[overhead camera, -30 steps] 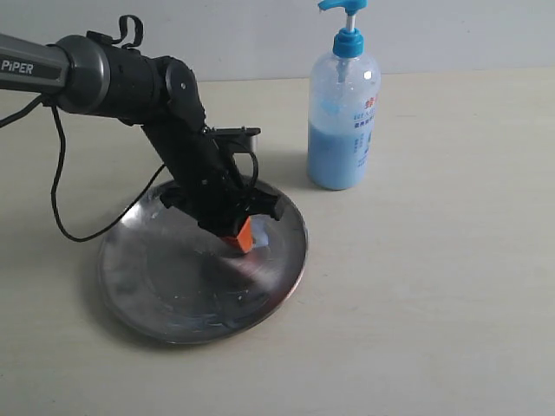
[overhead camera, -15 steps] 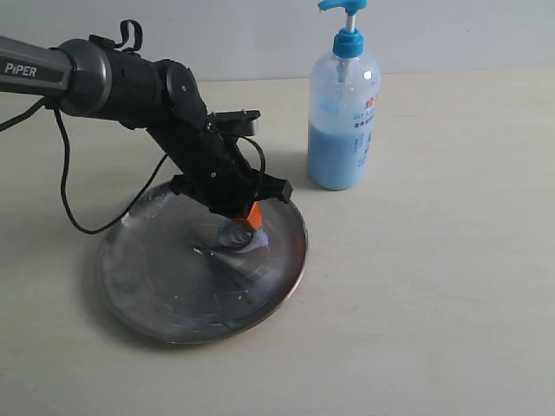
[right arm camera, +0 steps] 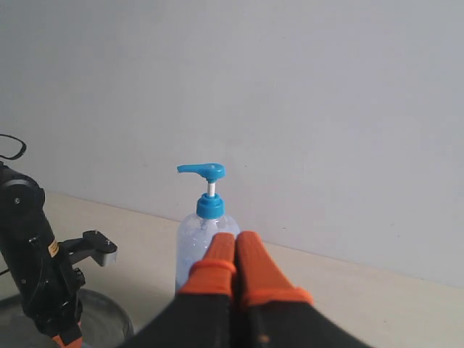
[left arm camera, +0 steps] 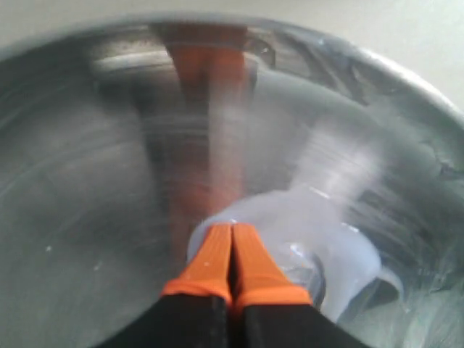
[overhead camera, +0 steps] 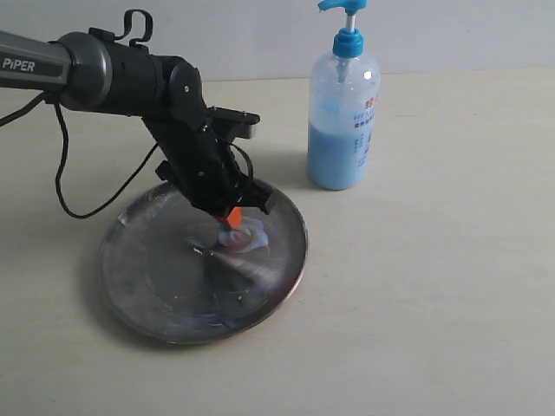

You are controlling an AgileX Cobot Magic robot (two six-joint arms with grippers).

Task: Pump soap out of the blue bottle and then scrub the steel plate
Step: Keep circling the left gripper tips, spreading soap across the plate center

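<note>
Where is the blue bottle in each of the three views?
Exterior view: the blue bottle stands right of centre, near the steel plate.
Left wrist view: not in it.
Right wrist view: upright just beyond the shut right hand.
Shared landmark: the steel plate, in all three.

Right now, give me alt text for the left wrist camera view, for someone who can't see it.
The left hand, its orange-tipped jaws shut together, points at a pale blue smear of soap on the steel plate. The shiny metal fills the view, blurred, and mirrors the orange tips.
</note>
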